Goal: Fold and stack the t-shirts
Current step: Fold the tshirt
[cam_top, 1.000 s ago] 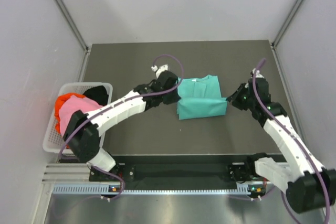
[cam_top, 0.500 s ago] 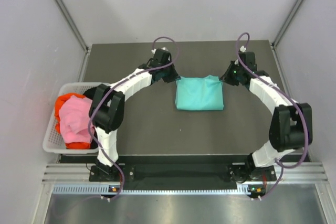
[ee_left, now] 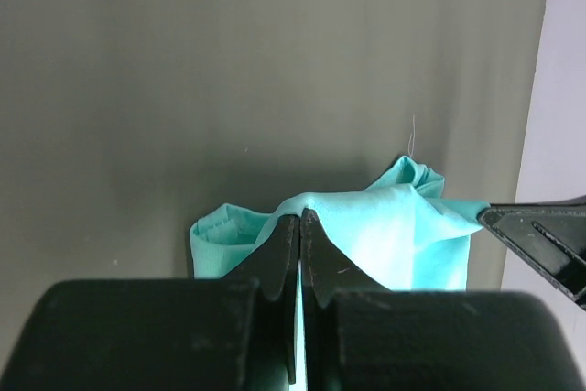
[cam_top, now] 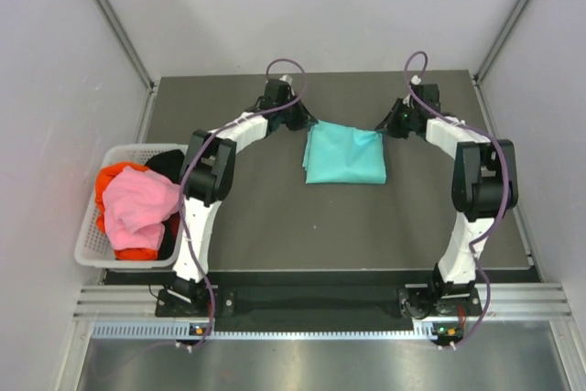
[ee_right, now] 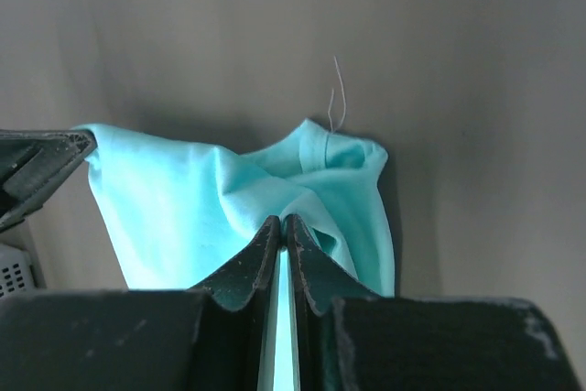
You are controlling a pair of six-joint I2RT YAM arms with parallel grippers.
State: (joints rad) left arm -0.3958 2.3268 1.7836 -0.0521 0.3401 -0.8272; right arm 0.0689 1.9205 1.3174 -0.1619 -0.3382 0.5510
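You've got a dark grey table, matte and flat, running back to the pale rear wall. One teal t-shirt lies on it, folded to a rough rectangle right of centre in the far half. Its near edge rests flat on the surface while its two far corners are drawn up off it. Over at the table's left edge there's a white lattice basket, well apart from the shirt, and it looks to overhang that edge.
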